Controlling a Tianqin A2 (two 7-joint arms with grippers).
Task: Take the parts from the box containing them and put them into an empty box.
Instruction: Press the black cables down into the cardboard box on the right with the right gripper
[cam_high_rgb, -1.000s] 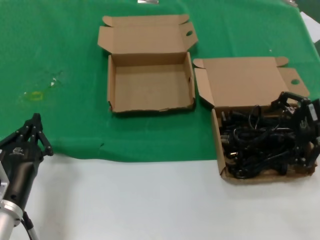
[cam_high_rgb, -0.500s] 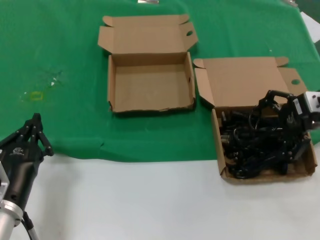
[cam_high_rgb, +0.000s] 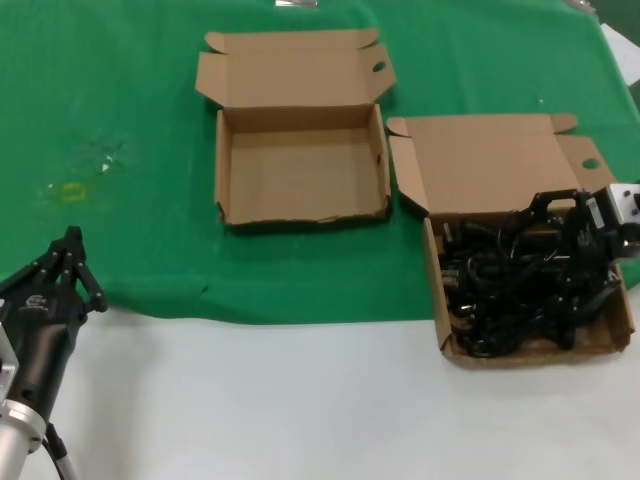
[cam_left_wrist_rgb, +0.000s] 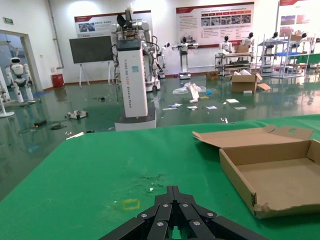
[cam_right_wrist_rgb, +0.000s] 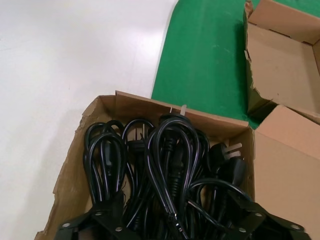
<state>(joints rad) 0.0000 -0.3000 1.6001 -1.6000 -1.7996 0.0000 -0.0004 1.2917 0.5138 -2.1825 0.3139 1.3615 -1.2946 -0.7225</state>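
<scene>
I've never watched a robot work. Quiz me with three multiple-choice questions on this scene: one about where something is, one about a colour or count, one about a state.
1. Where is the right gripper?
A in the box of cords
B over the empty box
C off the table

2. How many cardboard boxes are there?
A one
B two
C three

3. The lids are
A taped
B shut
C open

Answers:
1 A, it is down among the black cords in the full box.
2 B, the full box and the empty box.
3 C, both lids are folded back.

The left gripper waits at the cloth's near edge.
</scene>
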